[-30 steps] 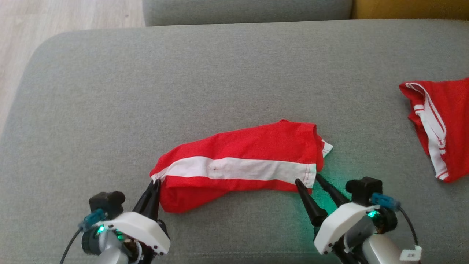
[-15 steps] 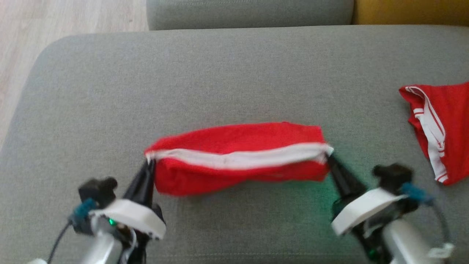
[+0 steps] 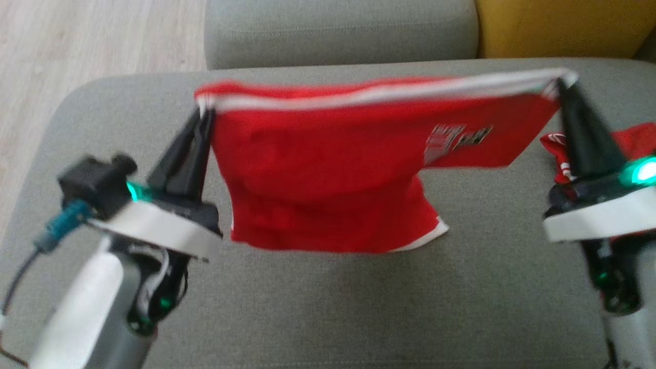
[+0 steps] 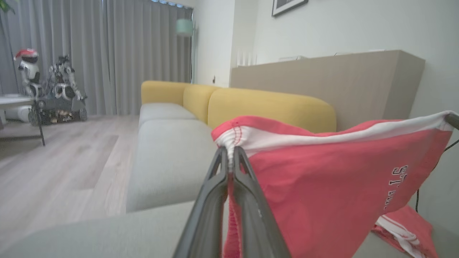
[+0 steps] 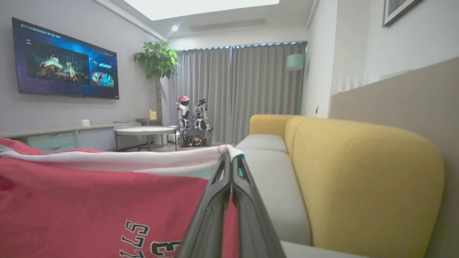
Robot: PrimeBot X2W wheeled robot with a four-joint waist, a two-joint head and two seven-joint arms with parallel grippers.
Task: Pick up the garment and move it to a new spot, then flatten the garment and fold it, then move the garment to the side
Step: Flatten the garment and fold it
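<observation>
Left gripper [image 3: 204,110] pinching one corner of garment [image 3: 318,169], right gripper [image 3: 562,84] pinching the other, both held high, pointing forward

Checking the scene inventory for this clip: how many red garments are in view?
2. One garment hangs stretched between the left gripper and right gripper over the sofa seat; a second garment lies on the seat at far right, partly hidden behind the right gripper.
</observation>
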